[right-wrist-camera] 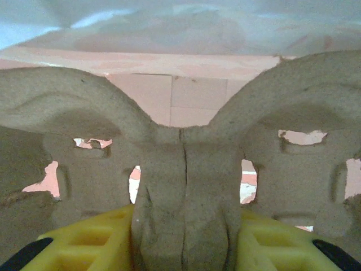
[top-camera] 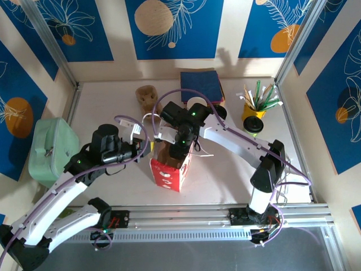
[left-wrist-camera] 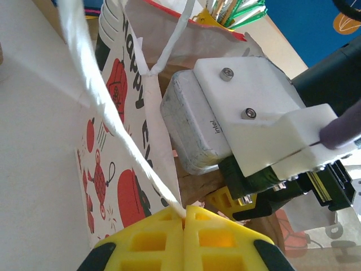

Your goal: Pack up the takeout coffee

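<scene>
Pinching the white handle (left-wrist-camera: 113, 118) shut, the left gripper (left-wrist-camera: 184, 213) is steadying the paper bag (top-camera: 169, 175) open; the right gripper (right-wrist-camera: 183, 226) is clamping a cup carrier (right-wrist-camera: 180, 164) inside, with the coffee cup (top-camera: 255, 127) waiting well off to its right.

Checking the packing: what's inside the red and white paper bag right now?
The right arm's fingers hold a brown pulp carrier inside the bag, with its pink inner walls behind it. The carrier covers only part of the bag's bottom, so anything below is partly hidden.
</scene>
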Robot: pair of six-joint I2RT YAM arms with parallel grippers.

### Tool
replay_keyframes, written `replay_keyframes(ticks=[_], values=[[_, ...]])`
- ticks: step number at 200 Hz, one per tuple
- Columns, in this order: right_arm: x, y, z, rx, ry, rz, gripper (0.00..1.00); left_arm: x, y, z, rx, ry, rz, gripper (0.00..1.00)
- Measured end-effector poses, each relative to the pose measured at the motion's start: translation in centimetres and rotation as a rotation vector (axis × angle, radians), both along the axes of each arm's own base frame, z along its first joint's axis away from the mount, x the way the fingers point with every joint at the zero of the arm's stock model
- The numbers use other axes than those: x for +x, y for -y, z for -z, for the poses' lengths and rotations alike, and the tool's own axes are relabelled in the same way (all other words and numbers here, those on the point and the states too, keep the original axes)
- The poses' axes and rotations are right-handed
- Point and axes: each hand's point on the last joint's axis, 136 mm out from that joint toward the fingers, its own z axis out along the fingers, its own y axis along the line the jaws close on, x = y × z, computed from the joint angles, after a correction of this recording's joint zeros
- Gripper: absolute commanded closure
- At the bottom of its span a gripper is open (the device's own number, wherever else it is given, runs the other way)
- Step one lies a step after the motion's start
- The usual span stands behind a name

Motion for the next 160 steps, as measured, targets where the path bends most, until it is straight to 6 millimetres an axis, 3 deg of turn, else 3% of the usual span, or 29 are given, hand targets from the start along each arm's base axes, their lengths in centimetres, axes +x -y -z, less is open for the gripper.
replay_keyframes(ticks=[82,160], values=[[-0.8,0.9,2.2,-0.044,-0.053,0.026,0.60,0.2,-0.2,0.0,0.003,-0.003,-0.019,0.98],[-0.4,0.3,3.3,-0.048,-0.055,0.028,0.60,0.3,0.1,0.0,-0.013,-0.018,-0.019,0.98]])
